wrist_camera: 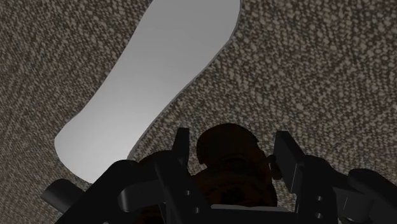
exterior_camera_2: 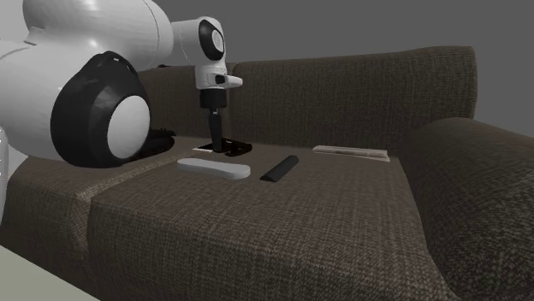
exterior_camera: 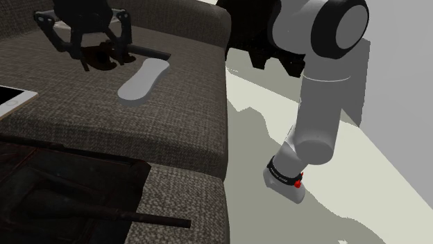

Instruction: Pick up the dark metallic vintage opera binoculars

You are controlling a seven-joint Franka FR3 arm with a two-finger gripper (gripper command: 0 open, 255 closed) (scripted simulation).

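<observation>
Down on the sofa [exterior_camera: 173,125] seat, right beside the pale grey flat object [wrist_camera: 153,83], the gripper [wrist_camera: 234,141] sits low over the dark binoculars [wrist_camera: 230,164] with its fingers spread, one either side of the barrels and, as far as I can see, not yet pinching. They look like a dense, rigid little lump of metal, rounded and likely slick. So I'd judge the safe hold is square across the middle of the body, where the two barrels join, rather than on a curved end where the pads could slide off.
</observation>
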